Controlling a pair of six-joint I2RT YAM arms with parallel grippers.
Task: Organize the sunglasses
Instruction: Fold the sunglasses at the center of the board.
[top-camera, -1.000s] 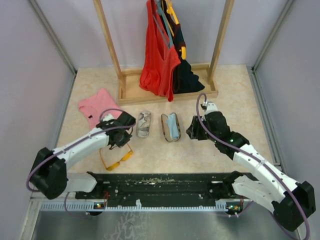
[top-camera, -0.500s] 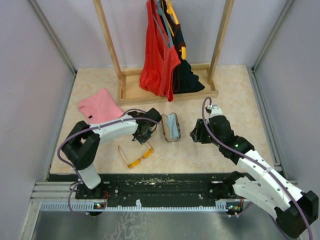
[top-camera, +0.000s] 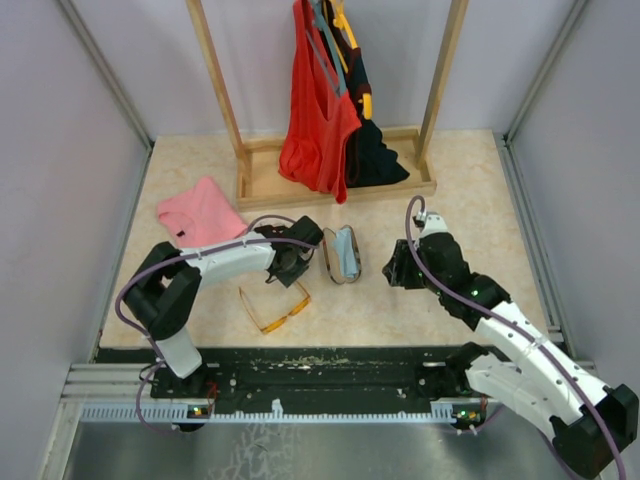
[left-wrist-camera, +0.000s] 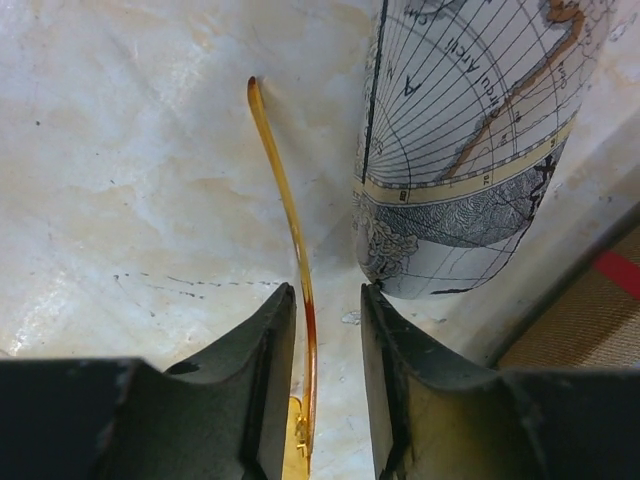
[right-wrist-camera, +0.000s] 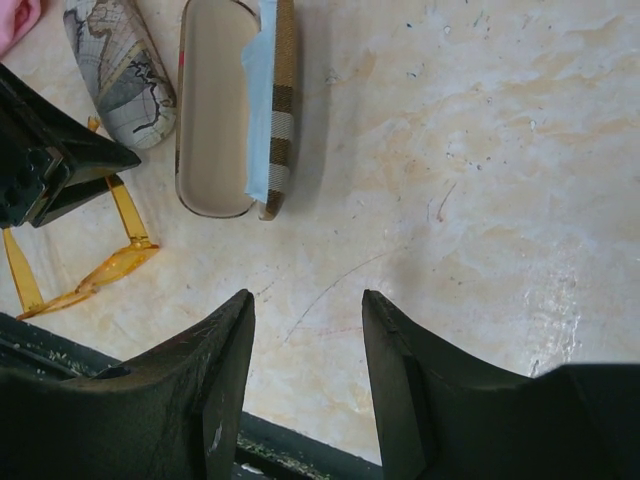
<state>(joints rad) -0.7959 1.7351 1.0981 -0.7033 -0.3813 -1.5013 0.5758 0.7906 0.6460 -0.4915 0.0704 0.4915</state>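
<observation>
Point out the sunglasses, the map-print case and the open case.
sunglasses (right-wrist-camera: 112, 266), right wrist view, amber lens.
map-print case (left-wrist-camera: 470, 150), left wrist view, printed side.
open case (right-wrist-camera: 212, 120), right wrist view, bare beige lining.

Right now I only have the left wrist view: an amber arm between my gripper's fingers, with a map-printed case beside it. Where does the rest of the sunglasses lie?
Observer: The sunglasses lie on the table, with the lenses on the near side of your left gripper, toward the arm bases.
Operator: Is the brown case open?
Observer: Yes, the brown case lies open, with a light blue cloth draped over one half.
Operator: And the other arm?
Observer: The right gripper hangs open over the table to the right of that case, holding nothing.
</observation>
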